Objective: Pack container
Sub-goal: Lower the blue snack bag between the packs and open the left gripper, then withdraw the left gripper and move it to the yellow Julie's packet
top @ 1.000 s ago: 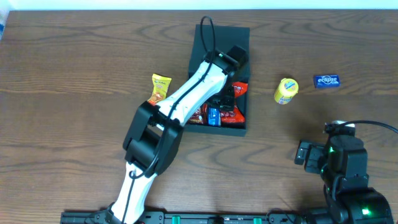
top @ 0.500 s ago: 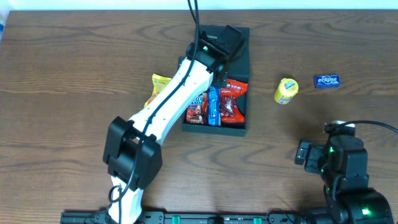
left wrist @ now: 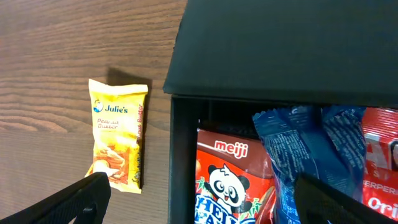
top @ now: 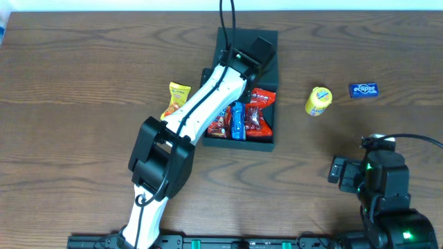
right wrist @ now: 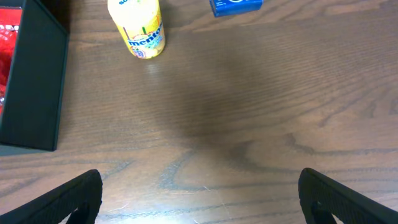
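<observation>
Container (left wrist: 280, 43) matte teal-black. Julie's packet (left wrist: 118, 134) yellow, Meiji packet (left wrist: 227, 180) red with panda print, wrapper (left wrist: 305, 155) beside it blue. Mentos bottle (right wrist: 138, 25) yellow, Eclipse pack (top: 363, 90) blue. Desk (right wrist: 249, 124) dark brown woodgrain. My left arm (top: 208, 104) white, black joints.

Container (left wrist: 267, 43) matte, dark, rigid; yellow packet (left wrist: 118, 140) glossy plastic; table (right wrist: 249, 112) smooth wood-grain.

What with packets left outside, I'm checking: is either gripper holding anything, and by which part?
Nothing: left gripper is open over the container, right gripper open.
</observation>
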{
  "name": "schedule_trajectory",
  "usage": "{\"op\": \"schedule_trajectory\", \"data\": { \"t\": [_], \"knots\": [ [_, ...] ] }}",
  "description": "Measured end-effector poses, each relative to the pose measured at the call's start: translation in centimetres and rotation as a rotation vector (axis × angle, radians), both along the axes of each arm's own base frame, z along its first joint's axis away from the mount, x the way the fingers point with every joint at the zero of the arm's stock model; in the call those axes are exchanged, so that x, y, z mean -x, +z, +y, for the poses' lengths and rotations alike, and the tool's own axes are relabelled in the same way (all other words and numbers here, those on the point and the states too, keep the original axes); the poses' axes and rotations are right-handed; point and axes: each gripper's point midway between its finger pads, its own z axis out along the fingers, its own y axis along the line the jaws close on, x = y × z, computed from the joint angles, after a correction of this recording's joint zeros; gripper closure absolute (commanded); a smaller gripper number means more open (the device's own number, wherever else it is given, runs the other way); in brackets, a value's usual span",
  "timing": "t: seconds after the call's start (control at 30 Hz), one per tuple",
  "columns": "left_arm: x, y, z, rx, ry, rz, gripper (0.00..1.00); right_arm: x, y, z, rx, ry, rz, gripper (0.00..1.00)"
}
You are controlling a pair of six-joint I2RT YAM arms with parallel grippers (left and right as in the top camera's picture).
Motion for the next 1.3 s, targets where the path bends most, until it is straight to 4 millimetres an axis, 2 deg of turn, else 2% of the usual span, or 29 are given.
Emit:
{"op": "schedule_trajectory", "data": {
  "t": [0.53,0.77,0.83,0.9,0.97,1.07,1.13,1.23,1.3],
  "knots": [
    [0.3,-2.0,-0.6,-0.012,0.004,0.032,0.04,0.0,0.0,0.0,0.0,0.0,0.0,0.01],
    [0.9,-1.3,-0.4,-0.018,0.004,0.056,0.05,0.0,0.0,0.0,0.0,0.0,0.0,0.01],
    [1.1,-0.2,-0.4,-0.009,0.002,0.044,0.05,0.0,0.0,0.0,0.0,0.0,0.0,0.01],
    [1.3,1.9,-0.4,0.018,0.0,0.011,0.05,0.0,0.0,0.0,0.0,0.0,0.0,0.01],
    [1.7,5.1,-0.1,0.052,-0.001,-0.033,0.05,0.0,0.0,0.0,0.0,0.0,0.0,0.01],
    [3.4,11.1,1.1,0.11,-0.002,-0.113,0.05,0.0,0.0,0.0,0.0,0.0,0.0,0.01],
    [4.7,13.9,2.1,0.128,-0.003,-0.14,0.05,0.0,0.0,0.0,0.0,0.0,0.0,0.01],
    [6.3,15.6,3.6,0.123,-0.002,-0.142,0.05,0.0,0.0,0.0,0.0,0.0,0.0,0.01],
    [6.9,15.6,4.5,0.112,0.007,-0.145,0.05,0.0,0.0,0.0,0.0,0.0,0.0,0.01]
  ]
}}
